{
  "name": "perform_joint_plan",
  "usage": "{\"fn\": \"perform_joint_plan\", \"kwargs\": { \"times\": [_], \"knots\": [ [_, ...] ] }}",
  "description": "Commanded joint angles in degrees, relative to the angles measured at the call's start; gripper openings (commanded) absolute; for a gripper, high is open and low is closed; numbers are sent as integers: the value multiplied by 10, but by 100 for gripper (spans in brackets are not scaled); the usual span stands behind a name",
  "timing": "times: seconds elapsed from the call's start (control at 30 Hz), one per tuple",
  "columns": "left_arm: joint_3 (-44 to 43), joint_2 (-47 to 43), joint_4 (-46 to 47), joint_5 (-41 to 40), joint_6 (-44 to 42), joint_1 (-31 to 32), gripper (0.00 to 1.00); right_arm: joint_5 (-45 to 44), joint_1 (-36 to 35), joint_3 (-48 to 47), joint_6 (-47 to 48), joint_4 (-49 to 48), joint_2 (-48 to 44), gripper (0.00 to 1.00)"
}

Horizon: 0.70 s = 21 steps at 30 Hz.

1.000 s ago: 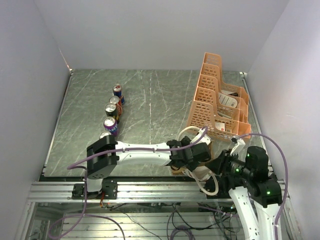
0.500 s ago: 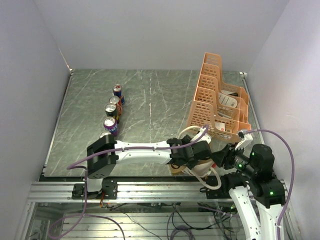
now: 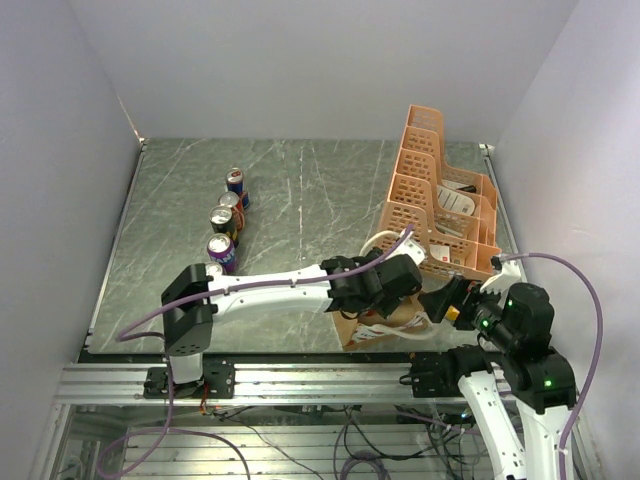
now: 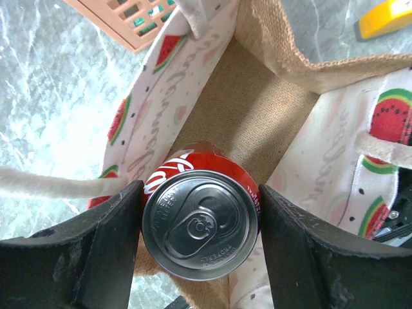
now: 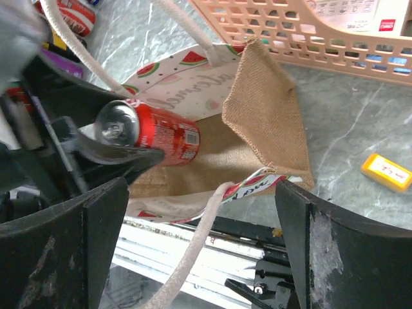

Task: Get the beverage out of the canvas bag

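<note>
As the left claw (image 4: pixel 201 250) pinches the can (image 4: pixel 199 219), a straight lift should clear the handles (image 4: pixel 48 187) of the bag (image 4: pixel 254 109); right claw (image 5: pixel 203 254) spread.

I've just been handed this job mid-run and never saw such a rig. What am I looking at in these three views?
Two robot arms are bolted at the near edge of the table. The overhead view looks down from behind them; the other two come from a camera on each wrist. The left gripper is shut on a red can at the open mouth of the canvas bag. The right gripper hangs open beside the bag. Also on the table: an orange rack, a row of cans on the left, and a small yellow block.
</note>
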<state>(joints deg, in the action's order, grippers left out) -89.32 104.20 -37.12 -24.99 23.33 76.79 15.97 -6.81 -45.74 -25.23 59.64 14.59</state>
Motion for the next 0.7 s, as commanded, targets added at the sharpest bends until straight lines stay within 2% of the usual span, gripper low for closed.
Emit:
{"fn": "perform_joint_plan", "kwargs": {
  "times": [0.0,0.3,0.53,0.67],
  "knots": [
    [-37,-65,26,-2,-22,-6,7,-44,3,-3,-20,-3,-11,99],
    [-16,-192,16,-48,-34,-13,7,-69,3,7,-36,-7,-31,100],
    [41,-331,16,-132,-25,-14,7,-75,3,14,-39,-12,-51,100],
    [86,-391,-17,-197,7,-19,7,-75,3,16,-40,-14,-55,100]
  ]
}}
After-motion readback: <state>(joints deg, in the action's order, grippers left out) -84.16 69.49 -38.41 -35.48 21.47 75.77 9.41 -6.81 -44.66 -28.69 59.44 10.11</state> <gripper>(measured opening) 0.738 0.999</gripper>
